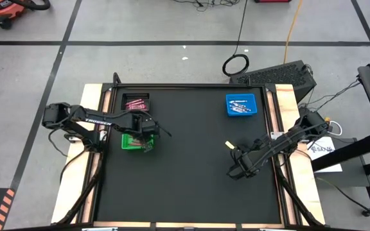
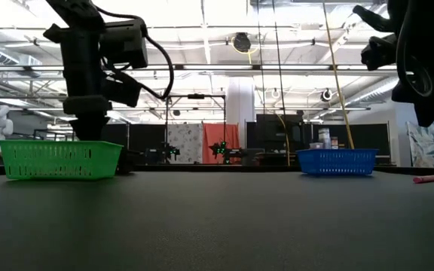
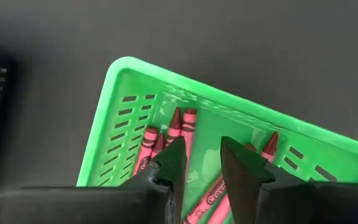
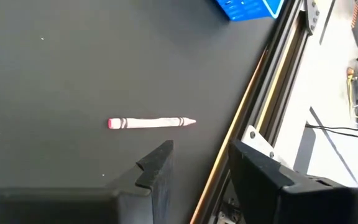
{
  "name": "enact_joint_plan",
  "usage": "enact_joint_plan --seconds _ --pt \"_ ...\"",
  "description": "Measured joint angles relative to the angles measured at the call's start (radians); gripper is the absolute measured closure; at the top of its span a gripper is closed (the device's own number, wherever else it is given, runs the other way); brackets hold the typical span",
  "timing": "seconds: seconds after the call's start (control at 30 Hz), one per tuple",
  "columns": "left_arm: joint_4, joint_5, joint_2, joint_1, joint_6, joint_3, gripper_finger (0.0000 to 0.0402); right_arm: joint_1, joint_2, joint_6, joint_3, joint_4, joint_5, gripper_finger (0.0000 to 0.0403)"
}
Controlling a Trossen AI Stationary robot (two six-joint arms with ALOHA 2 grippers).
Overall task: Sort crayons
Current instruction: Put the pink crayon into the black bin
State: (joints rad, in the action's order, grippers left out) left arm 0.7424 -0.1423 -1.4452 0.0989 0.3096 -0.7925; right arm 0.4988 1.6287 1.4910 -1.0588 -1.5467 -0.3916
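A green basket (image 1: 127, 142) stands at the table's left and holds several red crayons (image 3: 180, 127). My left gripper (image 3: 202, 163) hangs open over the basket, fingers pointing down just above its rim (image 2: 89, 126), and holds nothing. One pale pink crayon (image 4: 151, 122) lies flat on the black table near its right edge; it also shows in the low view (image 2: 425, 179). My right gripper (image 4: 204, 168) is open and empty, a little short of this crayon, above the table (image 1: 232, 159).
A black tray (image 1: 137, 101) with pink crayons stands at the far left, just behind the green basket. A blue tray (image 1: 241, 104) with pale crayons stands at the far right. The table's raised metal rail (image 4: 253, 106) runs close beside my right gripper.
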Motion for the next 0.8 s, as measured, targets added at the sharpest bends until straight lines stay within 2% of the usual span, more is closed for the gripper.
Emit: enact_joint_plan --seconds 0.23,0.47,0.8 --pt "-0.001 0.030 0.000 -0.004 0.000 0.000 0.0305 -0.026 -0.019 0.025 -0.010 0.015 0.021 0.0264" --pt "-0.001 0.028 0.027 -0.044 -0.029 -0.020 0.0305 -0.090 -0.134 0.002 -0.010 0.080 0.107 0.0264" --pt "-0.001 0.021 0.112 -0.158 -0.036 -0.111 0.0304 -0.166 -0.280 -0.334 0.062 0.248 0.236 0.0264"
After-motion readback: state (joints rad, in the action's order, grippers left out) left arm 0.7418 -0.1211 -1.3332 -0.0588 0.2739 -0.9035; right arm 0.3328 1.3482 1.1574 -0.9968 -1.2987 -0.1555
